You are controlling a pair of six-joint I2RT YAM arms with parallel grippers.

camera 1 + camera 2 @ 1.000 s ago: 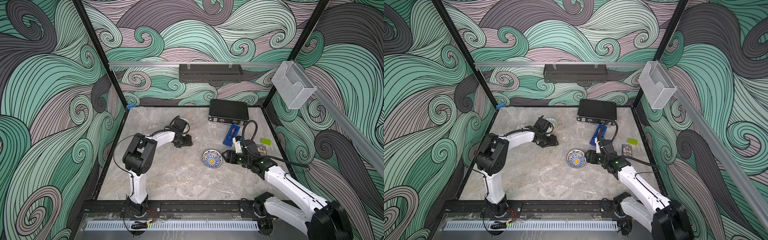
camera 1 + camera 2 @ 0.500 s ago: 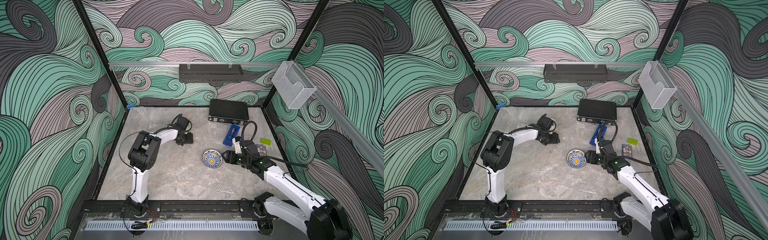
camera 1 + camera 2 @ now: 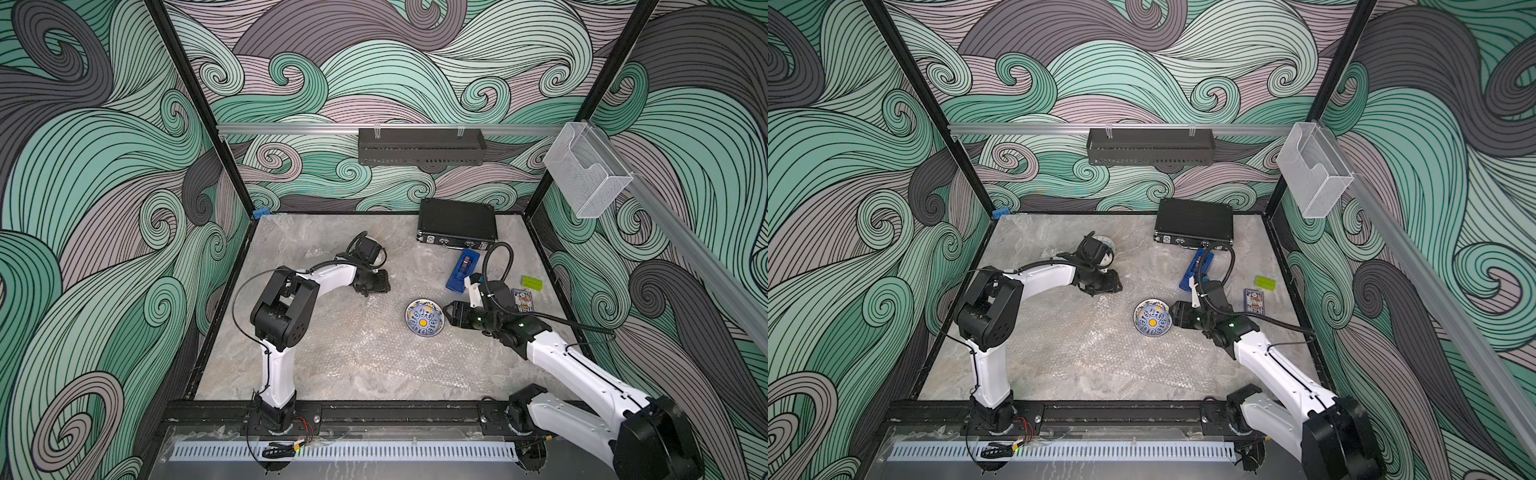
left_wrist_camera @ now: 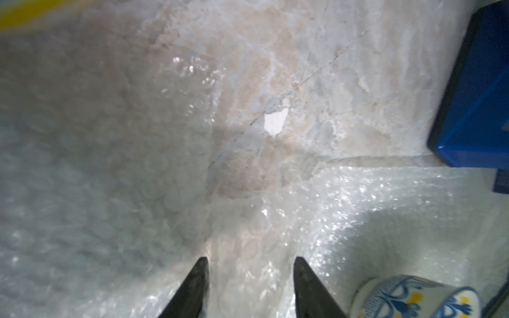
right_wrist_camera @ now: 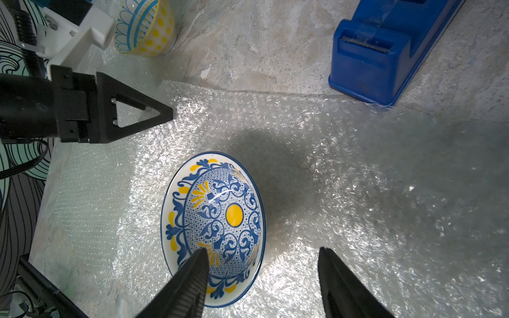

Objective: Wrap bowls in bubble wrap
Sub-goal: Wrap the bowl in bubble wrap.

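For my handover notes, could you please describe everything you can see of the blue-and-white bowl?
The blue-and-white bowl is small, round, glossy ceramic: white ground, blue scrollwork and lattice, yellow accents, a yellow dot at the centre, a thin blue rim. It looks whole and empty, opening upward, resting on the bubble wrap. The right gripper has open jaws at its rim, one over the inside, one outside; contact is unclear.

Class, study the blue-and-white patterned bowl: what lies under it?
The bowl sits on a clear bubble wrap sheet spread over the marbled table. The patch of wrap directly beneath its base is hidden by the bowl itself.
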